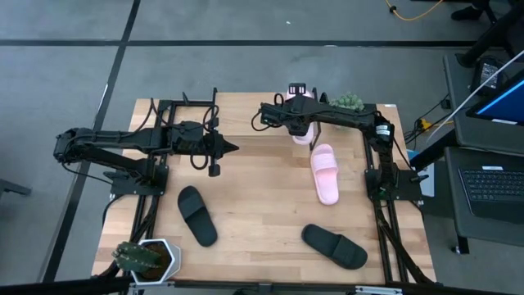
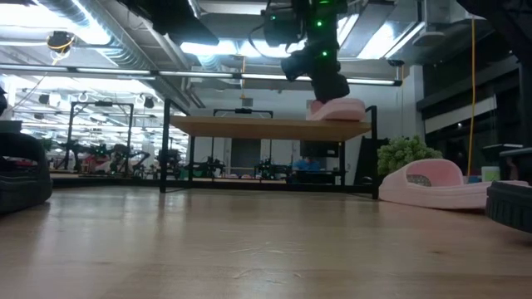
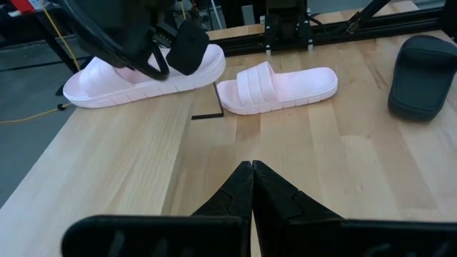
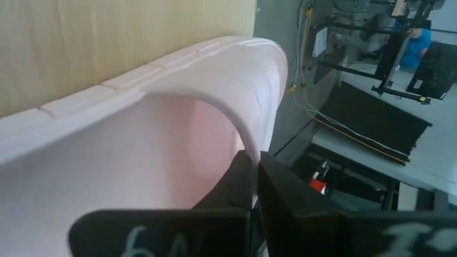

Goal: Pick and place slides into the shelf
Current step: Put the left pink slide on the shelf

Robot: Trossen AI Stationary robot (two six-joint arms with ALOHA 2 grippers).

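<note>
One pale pink slide lies on the shelf's light wood top board at the table's far edge. My right gripper is over it and shut on it; the slide fills the right wrist view. The second pink slide rests sole down on the table near the right arm's base. Two black slides lie flat toward the near edge. My left gripper is shut and touches nothing, above the table left of centre, its fingertips pointing at the pink slides. My right gripper pinches the wide strap of the pink slide at its edge between the two fingers. It comes from above, slanting down, as the low view shows. The slide's sole rests on the shelf's top board, roughly level.
A potted plant stands at the near left corner and another at the far right corner beside the shelf. The shelf's thin black legs stand on the table's far part. Bare wood lies between the two arms.
</note>
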